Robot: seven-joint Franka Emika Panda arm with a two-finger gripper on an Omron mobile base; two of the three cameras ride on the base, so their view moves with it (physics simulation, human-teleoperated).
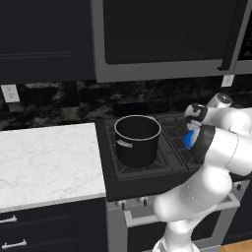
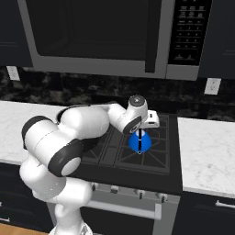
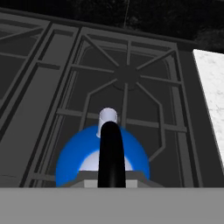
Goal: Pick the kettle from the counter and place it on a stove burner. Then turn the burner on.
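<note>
We see the kettle over the right front stove burner, its blue cone low against the black grate bars; whether its base rests on them or hangs just above we cannot tell, since the angle is too shallow. In the hand view the kettle sits directly below the camera, its black arched handle running up the middle and a small pale spout pointing away. The gripper reaches down from above and is clamped narrow on that handle. To the left, on the front left burner, stands a large black pot with side handles, well apart from the kettle. In the left base view the arm's own elbow covers most of the kettle, leaving a blue sliver. The counter lies just beside the stove on the right, and a microwave hangs above.
</note>
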